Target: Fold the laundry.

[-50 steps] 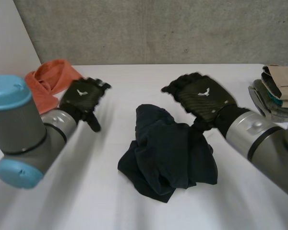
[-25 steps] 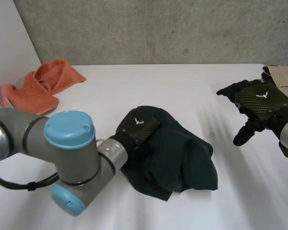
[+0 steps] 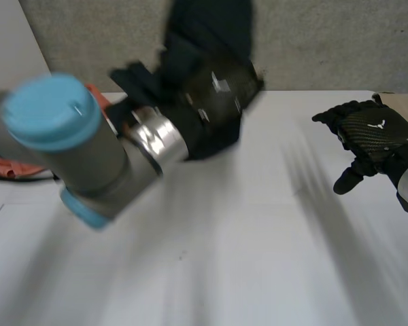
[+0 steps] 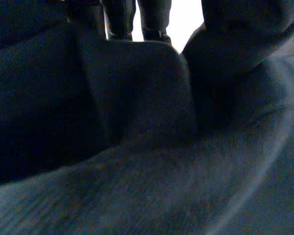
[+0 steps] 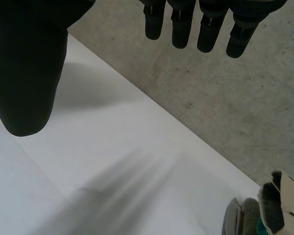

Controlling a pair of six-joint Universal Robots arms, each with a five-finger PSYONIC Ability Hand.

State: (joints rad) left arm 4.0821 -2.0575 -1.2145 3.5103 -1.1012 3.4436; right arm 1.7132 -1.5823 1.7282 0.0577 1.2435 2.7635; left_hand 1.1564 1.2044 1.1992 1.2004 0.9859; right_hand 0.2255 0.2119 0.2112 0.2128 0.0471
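Garment (image 3: 209, 30) stands seemingly upright above clutching left hand (image 3: 221, 88); right hand (image 3: 375, 137) relaxed.

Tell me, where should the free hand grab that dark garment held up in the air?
Probably the loose fold of the dark garment hanging below the left hand, which holds it bunched above the table. The open right hand could come in from its own side and pinch that lower edge; no corner is distinguishable.
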